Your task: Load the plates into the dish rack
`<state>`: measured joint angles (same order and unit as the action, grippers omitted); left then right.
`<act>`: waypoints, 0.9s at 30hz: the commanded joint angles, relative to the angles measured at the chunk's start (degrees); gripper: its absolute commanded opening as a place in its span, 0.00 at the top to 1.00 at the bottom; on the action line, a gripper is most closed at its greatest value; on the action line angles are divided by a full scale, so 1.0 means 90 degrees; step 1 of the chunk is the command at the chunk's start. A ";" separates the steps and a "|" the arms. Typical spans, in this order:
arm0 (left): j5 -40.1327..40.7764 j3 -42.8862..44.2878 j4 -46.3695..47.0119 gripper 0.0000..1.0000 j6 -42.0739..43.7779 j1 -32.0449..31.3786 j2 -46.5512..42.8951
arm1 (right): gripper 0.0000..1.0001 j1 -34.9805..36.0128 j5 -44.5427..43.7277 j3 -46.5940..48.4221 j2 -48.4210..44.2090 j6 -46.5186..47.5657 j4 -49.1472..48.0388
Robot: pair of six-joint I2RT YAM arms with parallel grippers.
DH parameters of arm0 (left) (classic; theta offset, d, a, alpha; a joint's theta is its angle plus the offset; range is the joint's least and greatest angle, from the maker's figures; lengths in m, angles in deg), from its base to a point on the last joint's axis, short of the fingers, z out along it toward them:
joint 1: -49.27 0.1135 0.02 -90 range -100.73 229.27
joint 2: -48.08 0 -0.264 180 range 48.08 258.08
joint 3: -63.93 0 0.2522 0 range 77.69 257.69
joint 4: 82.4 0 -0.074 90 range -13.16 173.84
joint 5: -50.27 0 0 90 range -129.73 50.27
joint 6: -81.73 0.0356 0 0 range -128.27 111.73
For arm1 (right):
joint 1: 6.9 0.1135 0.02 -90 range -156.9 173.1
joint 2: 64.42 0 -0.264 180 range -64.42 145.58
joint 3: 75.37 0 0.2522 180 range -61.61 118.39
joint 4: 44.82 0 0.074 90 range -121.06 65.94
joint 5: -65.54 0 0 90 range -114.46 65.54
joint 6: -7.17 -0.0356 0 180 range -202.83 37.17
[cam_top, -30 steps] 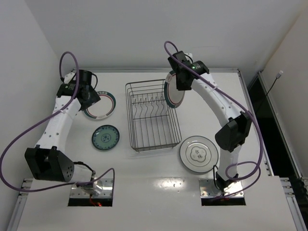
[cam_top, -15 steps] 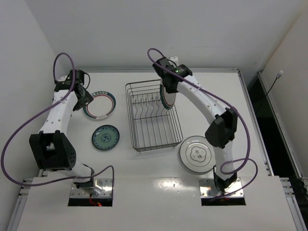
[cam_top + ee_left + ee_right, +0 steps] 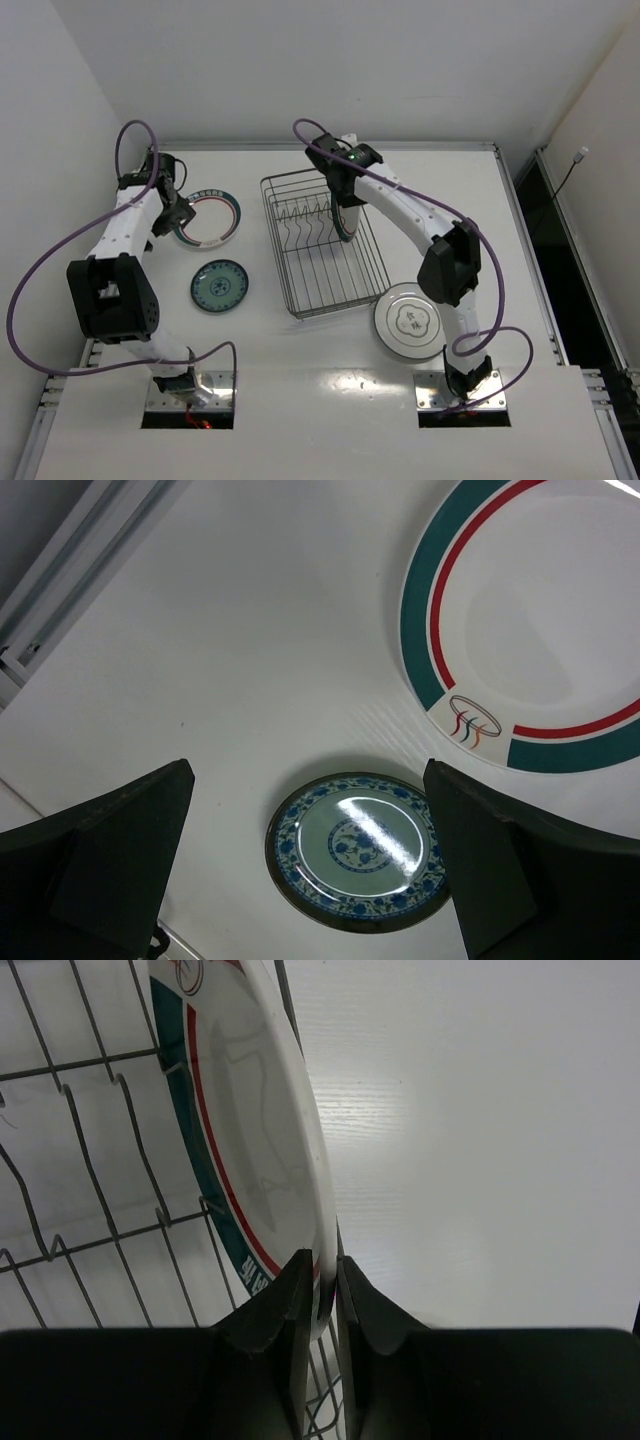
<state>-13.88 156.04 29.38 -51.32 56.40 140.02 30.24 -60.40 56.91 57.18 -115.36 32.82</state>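
at the far left of the worktop [image 3: 330, 380] the left claw [image 3: 176, 212] hangs wide open and empty above the flat teal-rimmed plate [image 3: 530, 630], with the small patterned plate [image 3: 357, 852] lying nearer the front edge. neither is loaded yet.

mid-worktop, the dish rack [image 3: 335, 307] has one upright plate [image 3: 255, 1130] on edge at its far right side. the right claw [image 3: 320, 1295] is closed thin on that plate's rim.

the risk is in letting go. whether the rim sits between two prongs [image 3: 300, 212] cannot be told, and if it does not, the plate may tip against the wire or roll along the basket. a sideways pull on withdrawal could drag the light rack, whose near right corner sits just beside the grey-white plate [image 3: 412, 320], possibly touching it.
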 commanded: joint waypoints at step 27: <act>-0.3789 -0.0893 0.2379 0.02 0.0515 0.1277 0.1053 | 0.18 -0.0241 0.1768 -0.0951 -0.3646 0.0666 -0.1170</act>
<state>-42.54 148.32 47.43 -46.05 66.04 147.67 28.71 -44.60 52.23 26.03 -110.38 23.22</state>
